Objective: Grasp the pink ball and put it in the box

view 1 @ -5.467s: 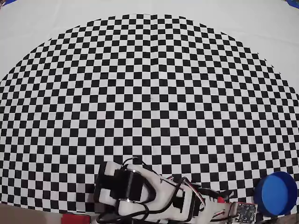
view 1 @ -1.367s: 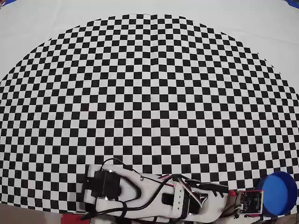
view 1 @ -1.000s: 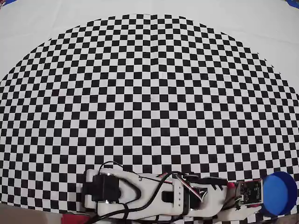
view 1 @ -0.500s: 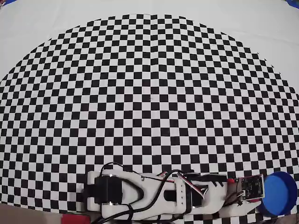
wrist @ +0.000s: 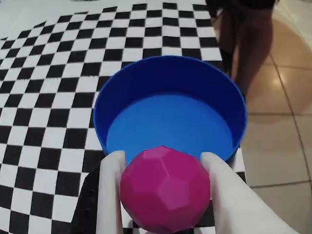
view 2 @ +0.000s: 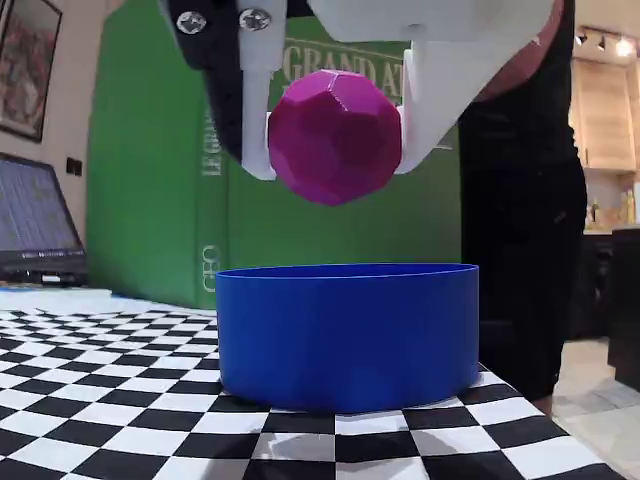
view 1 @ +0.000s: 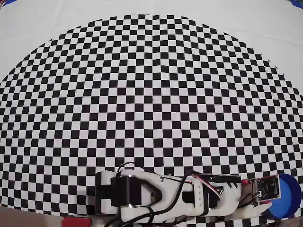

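Observation:
The faceted magenta pink ball [wrist: 165, 189] [view 2: 335, 136] sits clamped between my white fingers [wrist: 112, 190]. My gripper [wrist: 163, 158] [view 2: 335, 165] is shut on it and hangs above the near rim of the round blue box [wrist: 168, 105] [view 2: 347, 335], whose inside is empty. In the overhead view the arm [view 1: 165, 198] lies along the bottom edge with its wrist over the left side of the box [view 1: 289, 194] at the bottom right corner; the ball is hidden there.
A black-and-white checkered mat [view 1: 151, 104] covers the table. The box stands by the mat's edge, with tiled floor [wrist: 278, 122] beyond. A person in dark clothes [view 2: 520, 220] stands behind the box, before a green panel [view 2: 150, 200].
The arm has swung rightward along the bottom edge, bringing its wrist from beside the box to over the box's left side.

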Controlling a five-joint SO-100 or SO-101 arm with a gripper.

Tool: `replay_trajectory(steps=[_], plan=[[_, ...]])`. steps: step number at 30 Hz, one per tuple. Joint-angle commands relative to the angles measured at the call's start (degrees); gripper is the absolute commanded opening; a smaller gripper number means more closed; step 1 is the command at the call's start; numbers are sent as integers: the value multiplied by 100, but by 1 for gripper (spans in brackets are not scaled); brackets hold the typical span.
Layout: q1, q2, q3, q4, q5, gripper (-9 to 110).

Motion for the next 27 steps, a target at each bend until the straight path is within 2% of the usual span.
replay_trajectory(steps=[1,27], plan=[[53,-220,-413,-141,-53,0],[70,-2039,-1995,-202,-53,0]])
